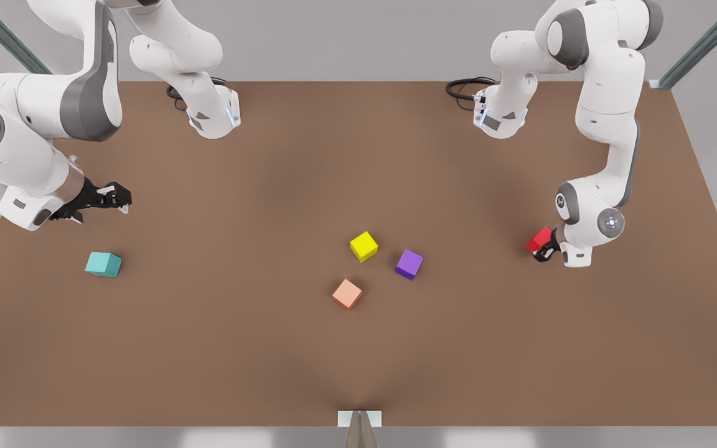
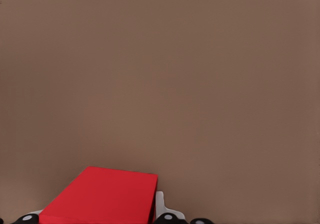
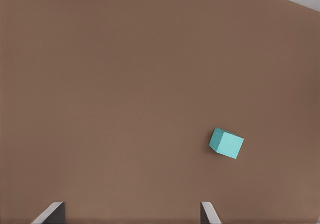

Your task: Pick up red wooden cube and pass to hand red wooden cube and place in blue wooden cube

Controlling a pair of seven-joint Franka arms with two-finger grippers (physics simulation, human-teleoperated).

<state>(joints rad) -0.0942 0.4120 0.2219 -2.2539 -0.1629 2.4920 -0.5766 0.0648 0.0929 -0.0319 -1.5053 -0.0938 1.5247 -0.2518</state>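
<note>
Brown matte tabletop (image 1: 271,361) spreads across the front view, with both arms reaching in from the far edge. At the front view's right, the left gripper (image 1: 543,249) is clamped on the small bright red wooden cube (image 1: 539,239), which sits tilted between its black fingers; whether it is clear of the table I cannot tell. At the front view's left, the right gripper (image 1: 123,200) hangs above the table with nothing between its fingers; this arm waits. Just below it in that view, the small teal-blue wooden cube (image 1: 103,264) rests on the table, apart from the gripper. Three more cubes lie near the middle, between the two arms: a yellow cube (image 1: 364,246), a purple cube (image 1: 409,264) just beside it toward the front view's right, and a salmon-orange cube (image 1: 347,294) nearer the camera. None of them touches another, and all are well apart from both the red and the teal-blue cube.

From the left wrist view, the red cube (image 2: 102,196) shows as a broad red face held between the fingertips (image 2: 161,206), with bare brown table (image 2: 175,73) beyond.

From the right wrist view, the two light fingertips (image 3: 52,214) stand wide apart and hold nothing. The teal-blue cube (image 3: 227,143) lies on the table (image 3: 110,83) beyond them, touching neither.
</note>
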